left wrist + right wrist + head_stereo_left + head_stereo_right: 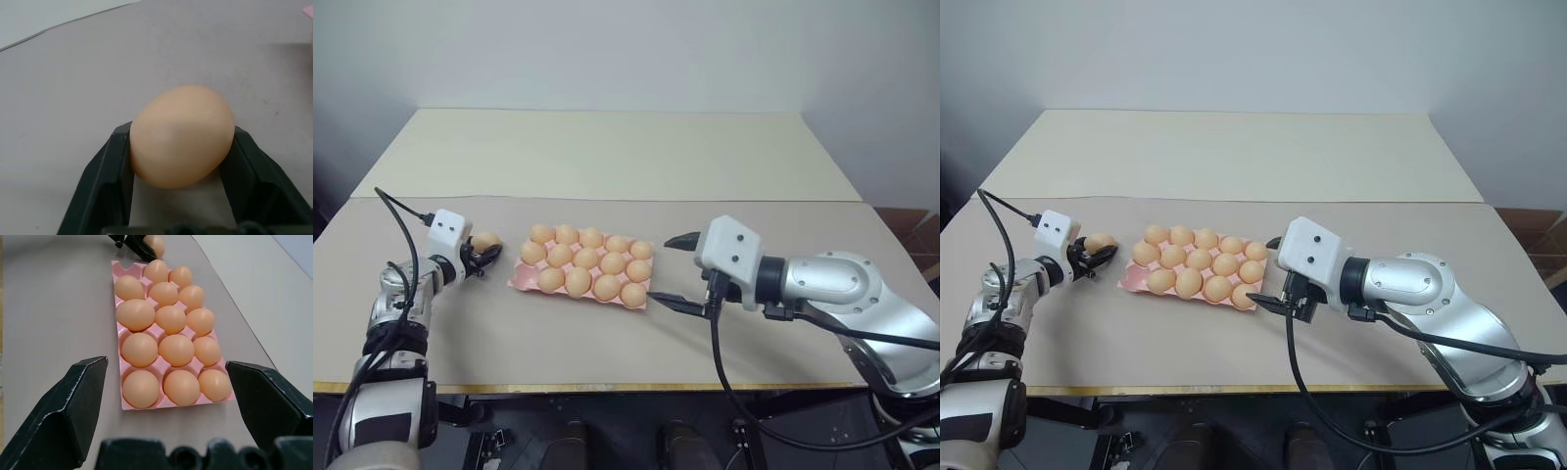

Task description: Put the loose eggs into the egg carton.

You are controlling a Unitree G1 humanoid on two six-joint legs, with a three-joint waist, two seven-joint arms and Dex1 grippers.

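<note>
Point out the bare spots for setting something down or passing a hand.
Wide bare table behind the egg carton and in front of it. One corner cup beside the left gripper is free. Crowded: the carton's ends, where the left gripper holds an egg and the open right gripper hovers.

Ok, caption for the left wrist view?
Left tool closed on the last loose egg, resting on the grey table.
</note>
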